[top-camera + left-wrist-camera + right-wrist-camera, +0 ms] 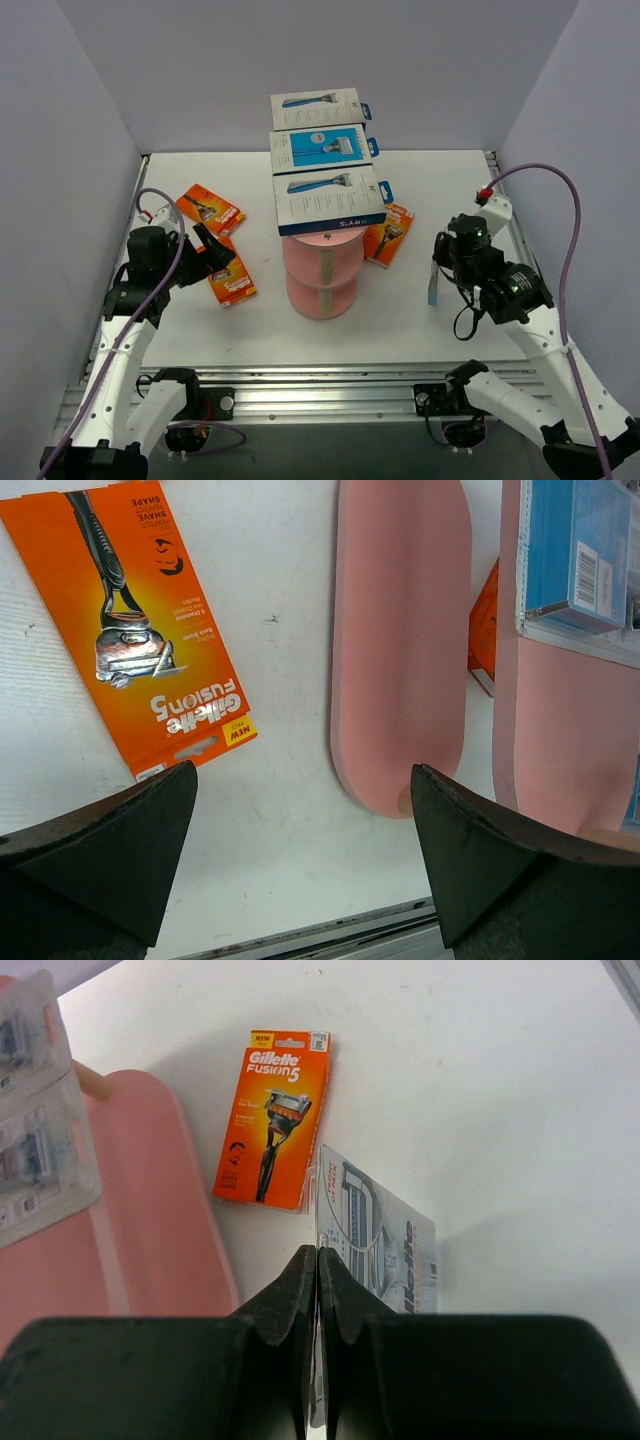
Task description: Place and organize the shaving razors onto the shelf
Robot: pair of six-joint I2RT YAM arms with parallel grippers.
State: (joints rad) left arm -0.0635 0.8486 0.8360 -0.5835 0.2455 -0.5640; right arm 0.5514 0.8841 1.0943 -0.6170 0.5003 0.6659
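Partly hidden: shelf [322, 268] under 3 boxes [320, 150]; right gripper [318, 1255] pinches blister pack [385, 1240] (edge-on); left gripper [303, 775] wide.

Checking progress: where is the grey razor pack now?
Top view: the grey pack hangs pinched in the right tool, right of the shelf, nearer than the orange pack lying there.

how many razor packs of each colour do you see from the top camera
white Harry's boxes: 2
blue blister pack: 1
orange Gillette Fusion5 packs: 3
grey-blue Gillette pack, held in the right gripper: 1
Total: 7
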